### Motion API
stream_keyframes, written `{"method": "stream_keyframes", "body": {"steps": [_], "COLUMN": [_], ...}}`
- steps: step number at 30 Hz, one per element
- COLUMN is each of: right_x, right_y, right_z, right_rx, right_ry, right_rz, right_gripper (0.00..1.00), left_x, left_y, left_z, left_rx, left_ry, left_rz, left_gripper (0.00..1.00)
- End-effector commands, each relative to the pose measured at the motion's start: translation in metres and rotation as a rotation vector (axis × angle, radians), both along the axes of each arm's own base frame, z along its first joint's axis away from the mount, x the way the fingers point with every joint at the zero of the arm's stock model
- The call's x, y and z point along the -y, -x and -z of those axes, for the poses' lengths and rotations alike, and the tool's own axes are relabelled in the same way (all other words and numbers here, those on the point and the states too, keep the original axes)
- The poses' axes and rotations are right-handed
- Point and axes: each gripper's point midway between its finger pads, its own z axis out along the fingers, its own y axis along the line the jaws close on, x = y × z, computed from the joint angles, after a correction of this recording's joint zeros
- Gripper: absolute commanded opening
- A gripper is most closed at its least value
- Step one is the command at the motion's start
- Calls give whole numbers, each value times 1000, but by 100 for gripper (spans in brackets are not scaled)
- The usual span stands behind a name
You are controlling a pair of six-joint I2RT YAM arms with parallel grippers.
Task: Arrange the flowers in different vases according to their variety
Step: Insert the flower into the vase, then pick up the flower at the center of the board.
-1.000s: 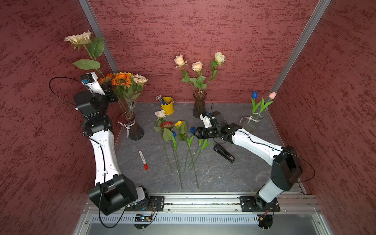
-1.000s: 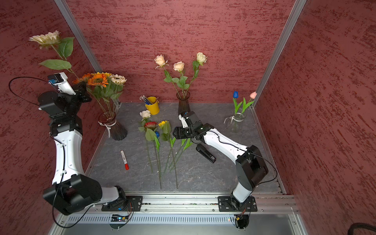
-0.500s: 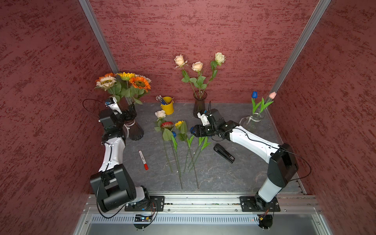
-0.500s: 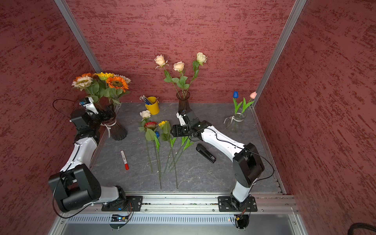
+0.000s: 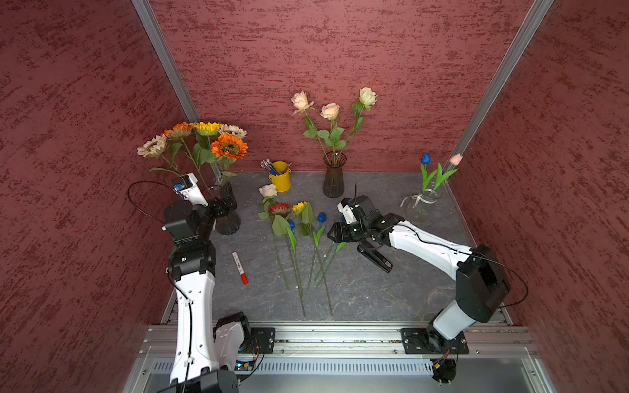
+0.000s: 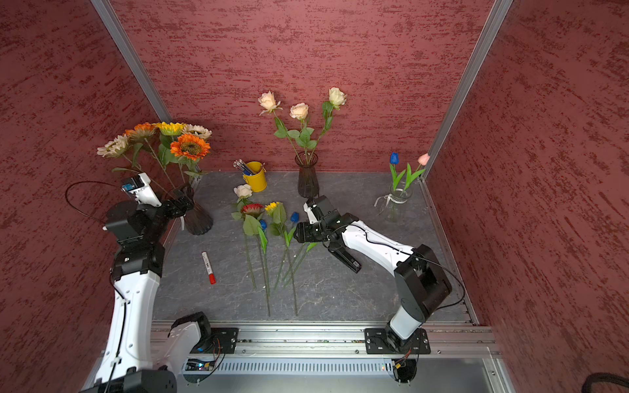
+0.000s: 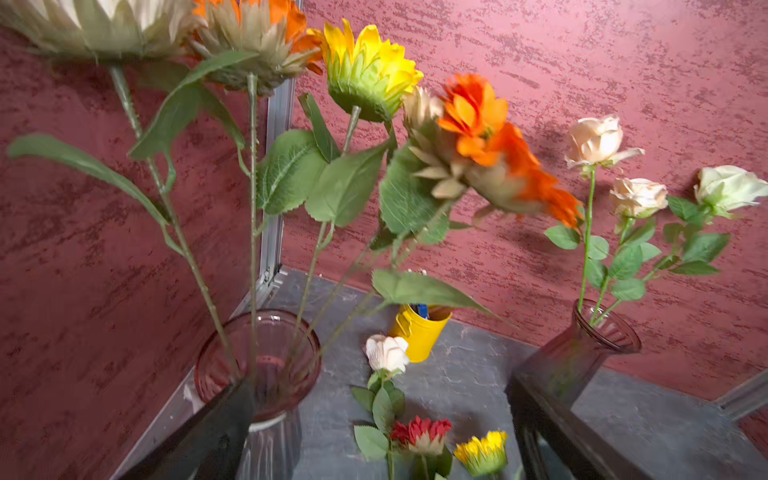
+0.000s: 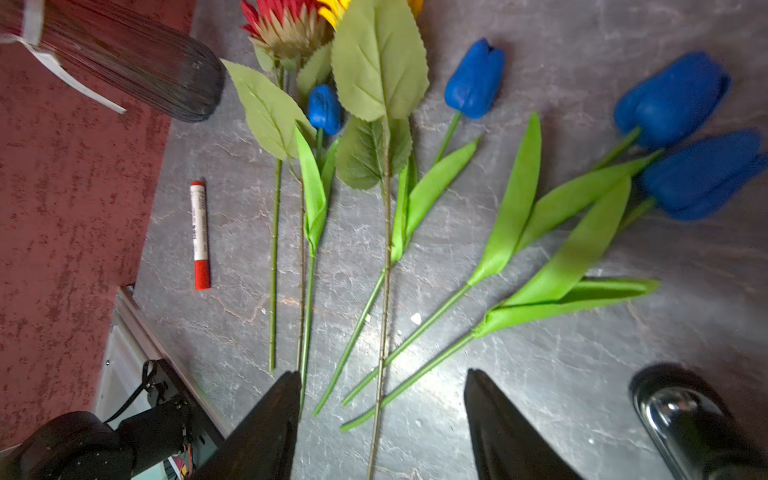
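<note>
As they lie flat, tulips (image 8: pixel 475 79) look deep blue.

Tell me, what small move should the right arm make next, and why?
Probably lower the right gripper onto the stem of one of the blue tulips and close. Its jaws stand open above those tulips lying on the table, and the clear vase holds only two tulips.

We log five sunflowers (image 5: pixel 228 147) in the ribboned dark vase (image 5: pixel 228 223), frame left; three roses (image 5: pixel 330 110) in the plain dark vase (image 5: pixel 333 182), centre back; two tulips (image 5: pixel 425 158) in the clear vase (image 5: pixel 422 207), right. Flat mid-frame: white rose (image 5: pixel 269 190), red sunflower (image 5: pixel 279 209), yellow sunflower (image 5: pixel 299 207), blue tulips (image 5: pixel 321 216).
</note>
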Motion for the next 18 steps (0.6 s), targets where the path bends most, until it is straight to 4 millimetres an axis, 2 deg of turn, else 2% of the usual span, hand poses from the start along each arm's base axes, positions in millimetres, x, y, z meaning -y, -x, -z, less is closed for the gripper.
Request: {"method": "stream_keyframes", "body": {"steps": [1,6,11,18], "right_x": [-4,-10,-12,-8], "right_y": [0,-2,-5,-3], "right_z": [-5,1,1,5], "right_rx": [9,-2,1,-2], "right_ry": [-44,-61,-54,-39], "right_rz": [-3,-18,-21,-20], "right_gripper": [67,67,67,67], "left_x": [15,40,72,109], "left_y": [22,46,60,71], "left_z": [49,82,119,177], "left_rx": [-180,-276,-339,-593], "left_ry": [66,137,254,221], "left_rz": [-12,16,76,128], "left_gripper": [100,100,100,100]}}
